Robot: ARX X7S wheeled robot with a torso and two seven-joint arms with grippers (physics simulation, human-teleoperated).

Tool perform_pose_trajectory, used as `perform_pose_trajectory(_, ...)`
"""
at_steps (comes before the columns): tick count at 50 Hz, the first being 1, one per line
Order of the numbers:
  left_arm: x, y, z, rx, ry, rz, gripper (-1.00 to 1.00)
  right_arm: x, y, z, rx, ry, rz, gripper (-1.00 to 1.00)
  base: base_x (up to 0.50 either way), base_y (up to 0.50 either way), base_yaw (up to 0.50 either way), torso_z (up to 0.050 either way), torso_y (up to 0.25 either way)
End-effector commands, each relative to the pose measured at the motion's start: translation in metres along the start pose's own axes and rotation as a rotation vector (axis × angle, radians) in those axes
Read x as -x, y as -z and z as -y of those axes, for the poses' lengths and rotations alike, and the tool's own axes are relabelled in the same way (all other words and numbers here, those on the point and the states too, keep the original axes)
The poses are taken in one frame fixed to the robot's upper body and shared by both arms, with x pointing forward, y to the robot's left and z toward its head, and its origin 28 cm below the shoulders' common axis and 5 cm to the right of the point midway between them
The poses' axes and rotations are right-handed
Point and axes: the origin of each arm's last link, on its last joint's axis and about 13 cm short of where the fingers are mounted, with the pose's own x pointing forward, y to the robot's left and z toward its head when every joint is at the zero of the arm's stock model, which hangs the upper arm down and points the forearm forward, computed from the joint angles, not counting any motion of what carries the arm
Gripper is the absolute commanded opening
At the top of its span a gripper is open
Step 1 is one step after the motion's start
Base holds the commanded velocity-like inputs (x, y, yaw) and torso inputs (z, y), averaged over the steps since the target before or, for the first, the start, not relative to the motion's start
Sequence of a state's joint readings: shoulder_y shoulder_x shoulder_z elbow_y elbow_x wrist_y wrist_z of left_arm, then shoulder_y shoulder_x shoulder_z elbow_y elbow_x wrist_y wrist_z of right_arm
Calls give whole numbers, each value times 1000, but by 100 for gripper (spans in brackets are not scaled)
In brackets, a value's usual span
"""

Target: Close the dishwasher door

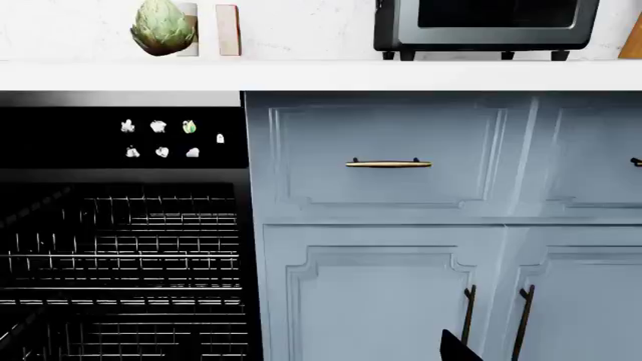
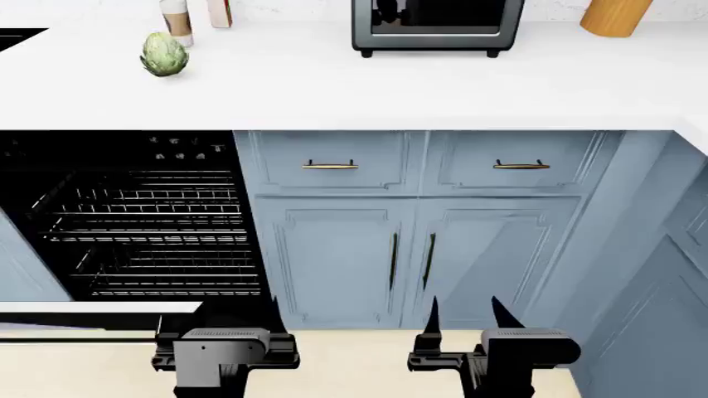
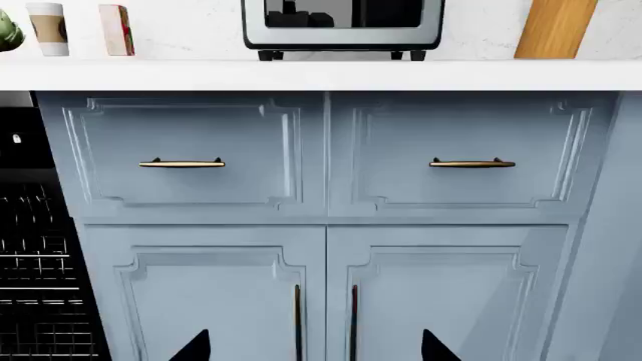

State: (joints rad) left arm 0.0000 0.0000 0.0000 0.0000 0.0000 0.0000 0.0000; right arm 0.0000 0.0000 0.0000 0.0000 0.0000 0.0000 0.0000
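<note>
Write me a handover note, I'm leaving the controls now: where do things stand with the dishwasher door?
Left gripper: looks open, empty, low by the open dishwasher.
Right gripper: open, empty, facing the cabinet doors.
Dishwasher door: down, at the head view's lower left; racks exposed.
Done: nothing, no contact.
Left: swing the door up shut.

Home kitchen: white countertop (image 2: 443, 91), toaster oven (image 2: 437, 25), blue-grey cabinets (image 2: 332, 249), open dishwasher racks (image 2: 144, 232).

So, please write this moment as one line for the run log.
dishwasher door: open, folded down | racks: visible | left claw: free, cannot tell if open | right claw: open, empty | contact: none
</note>
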Motion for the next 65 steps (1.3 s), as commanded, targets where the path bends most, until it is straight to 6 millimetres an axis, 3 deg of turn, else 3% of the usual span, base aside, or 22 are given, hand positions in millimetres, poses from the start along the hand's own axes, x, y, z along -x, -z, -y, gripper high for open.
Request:
perform_pose_trajectory(1,0,0,0,-4,0,1,100,0,0,-1,-1,-8,4,100,0,0,0,0,0)
perform_pose_trajectory(11,-1,1,1,-13,-2,2,100,1,1,-3,-9,-26,-18,100,-6,0,0,0,0)
perform_pose_trajectory(37,-2,1,0,-18,-4,7,100,3,-1,-5,-4,-51,-11,100,-470,42,0,0,0)
perform_pose_trajectory(65,-4,-2,-2,-18,-14,17,100,5,-4,-8,67,-73,29,100,0,491,0,0,0)
